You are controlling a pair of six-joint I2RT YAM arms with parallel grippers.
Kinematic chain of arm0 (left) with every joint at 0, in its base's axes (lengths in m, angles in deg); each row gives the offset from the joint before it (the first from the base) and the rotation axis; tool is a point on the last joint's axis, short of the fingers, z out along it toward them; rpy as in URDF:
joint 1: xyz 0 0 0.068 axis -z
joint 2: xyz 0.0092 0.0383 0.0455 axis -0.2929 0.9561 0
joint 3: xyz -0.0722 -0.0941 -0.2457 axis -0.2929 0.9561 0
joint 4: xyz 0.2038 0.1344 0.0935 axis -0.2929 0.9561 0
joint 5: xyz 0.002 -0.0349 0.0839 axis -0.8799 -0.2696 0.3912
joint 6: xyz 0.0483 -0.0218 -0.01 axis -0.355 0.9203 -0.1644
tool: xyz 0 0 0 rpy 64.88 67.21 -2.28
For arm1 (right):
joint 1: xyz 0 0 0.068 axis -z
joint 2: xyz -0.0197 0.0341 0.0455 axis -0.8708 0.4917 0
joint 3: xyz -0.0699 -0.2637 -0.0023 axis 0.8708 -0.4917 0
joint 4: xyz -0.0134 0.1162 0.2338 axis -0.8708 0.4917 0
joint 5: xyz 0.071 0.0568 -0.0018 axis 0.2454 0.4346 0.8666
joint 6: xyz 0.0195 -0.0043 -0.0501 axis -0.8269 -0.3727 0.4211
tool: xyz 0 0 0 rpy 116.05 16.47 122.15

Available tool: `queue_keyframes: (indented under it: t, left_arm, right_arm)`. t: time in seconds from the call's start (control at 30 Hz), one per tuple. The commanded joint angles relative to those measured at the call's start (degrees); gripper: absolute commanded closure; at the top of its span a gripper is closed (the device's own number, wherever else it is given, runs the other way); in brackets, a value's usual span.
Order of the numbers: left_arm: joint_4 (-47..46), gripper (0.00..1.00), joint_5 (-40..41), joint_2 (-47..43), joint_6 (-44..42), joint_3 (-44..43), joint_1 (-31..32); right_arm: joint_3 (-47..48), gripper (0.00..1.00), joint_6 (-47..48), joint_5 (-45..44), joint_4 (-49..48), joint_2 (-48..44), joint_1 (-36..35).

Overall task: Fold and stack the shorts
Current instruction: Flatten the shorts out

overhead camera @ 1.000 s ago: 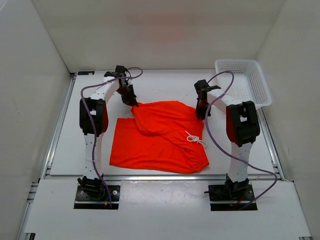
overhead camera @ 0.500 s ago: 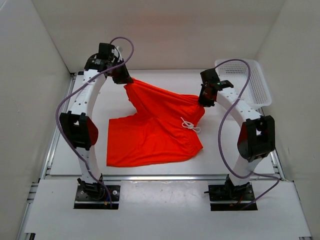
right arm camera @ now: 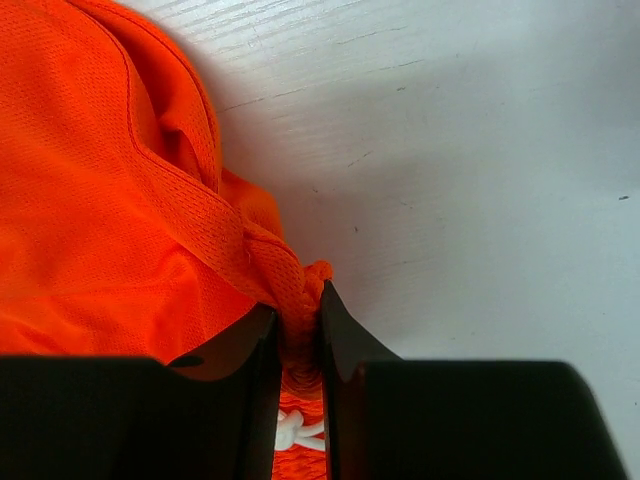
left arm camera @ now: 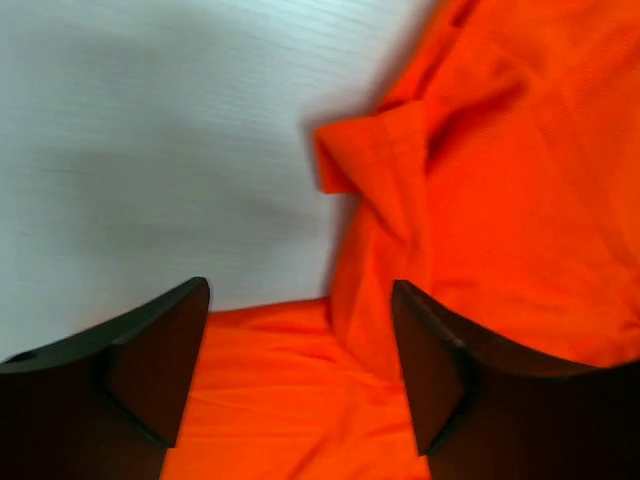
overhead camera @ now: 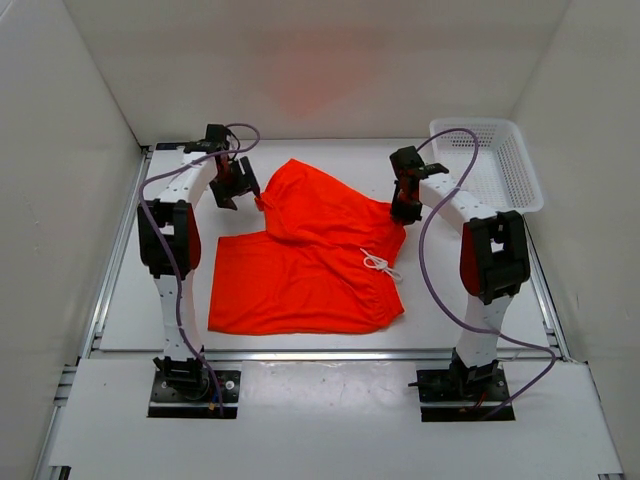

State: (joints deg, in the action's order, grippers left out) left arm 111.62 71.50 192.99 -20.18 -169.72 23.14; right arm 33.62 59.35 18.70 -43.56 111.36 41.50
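The shorts (left arm camera: pixel 500 200) run off the left wrist view's right and bottom edges. Fingers (right arm camera: pixel 225 400) of the right gripper (right arm camera: pixel 298 305) hide most of the drawstring (right arm camera: pixel 297 431).

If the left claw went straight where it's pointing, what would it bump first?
Probably the shorts: the open left gripper points down at their folded edge, where orange cloth meets the table. Depth is unclear.

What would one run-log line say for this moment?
left gripper: open, holding nothing | right gripper: shut on shorts | shorts: rumpled on table
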Motion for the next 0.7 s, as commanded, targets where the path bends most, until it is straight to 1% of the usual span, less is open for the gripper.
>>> queue_keyframes:
  t: [0.0, 0.03, 0.07, 0.1, 0.13, 0.17, 0.2, 0.23, 0.3, 0.33, 0.43, 0.47, 0.53, 0.57, 0.6, 0.67]
  left_arm:
    - [-1.14, 0.21, 0.39, -2.55, -1.63, -6.03, -0.04]
    - [-0.62, 0.27, 0.39, -0.36, -1.63, -7.97, 0.56]
    - [0.00, 0.27, 0.39, 1.14, -1.63, -10.26, 0.57]
    - [0.79, 0.27, 0.39, 2.89, -1.63, -15.24, 1.09]
    - [2.80, 0.27, 0.39, 4.83, -1.63, -18.07, 1.10]
    - [3.95, 0.24, -0.40, 9.11, -0.94, -20.97, 1.10]
    - [5.18, 0.24, -0.41, 11.33, -0.15, -26.74, 1.10]
    - [6.32, 0.23, -0.93, 15.18, -0.14, -29.24, 1.71]
    - [8.52, 0.23, -0.93, 17.84, 0.64, -32.33, 1.71]
    - [8.53, 0.23, -0.93, 18.55, 1.17, -32.95, 1.71]
    - [7.57, 0.25, -0.24, 18.03, 1.18, -29.01, 1.71]
    - [6.87, 0.25, 0.55, 17.51, 1.18, -25.69, 1.71]
    - [6.16, 0.25, 0.56, 16.89, 1.18, -23.47, 1.71]
    - [6.16, 0.27, 0.56, 16.89, 1.18, -22.94, 1.71]
    - [6.16, 0.32, 0.56, 17.58, 1.18, -22.33, 1.71]
    - [6.16, 0.49, -0.23, 18.28, 0.66, -22.32, 1.71]
  right_arm:
    - [1.44, 1.00, 0.78, -1.09, 0.62, -0.81, 0.24]
    - [1.44, 1.00, 0.78, -1.09, 0.62, -0.81, -0.28]
    - [1.44, 1.00, 0.78, -1.09, 0.62, -0.81, -0.29]
    - [1.44, 1.00, 0.78, -1.09, 0.62, -0.81, -0.29]
    - [1.44, 1.00, 0.78, -1.09, 0.62, -0.81, -0.29]
    - [1.44, 1.00, 0.78, -1.09, 0.62, -0.81, -0.29]
    - [1.44, 1.00, 0.78, -0.57, 0.62, -0.81, -0.29]
    - [1.44, 1.00, 0.78, -0.57, 0.62, -0.81, -0.29]
    - [1.44, 1.00, 0.78, -0.57, 1.14, -0.81, -0.29]
    - [1.44, 1.00, 0.78, -0.57, 1.15, -0.81, -0.29]
    - [2.06, 1.00, 1.30, -1.09, 1.67, -0.81, -0.29]
    - [2.66, 1.00, 1.30, -1.09, 1.68, -0.29, -0.29]
    - [3.20, 1.00, 1.30, -1.62, 2.20, 0.42, -0.29]
    - [3.81, 1.00, 1.30, -1.62, 2.20, 0.42, -0.29]
    - [3.81, 1.00, 1.30, -1.62, 2.20, 0.94, -0.29]
    - [4.43, 1.00, 1.30, -1.62, 2.73, 0.95, -0.29]
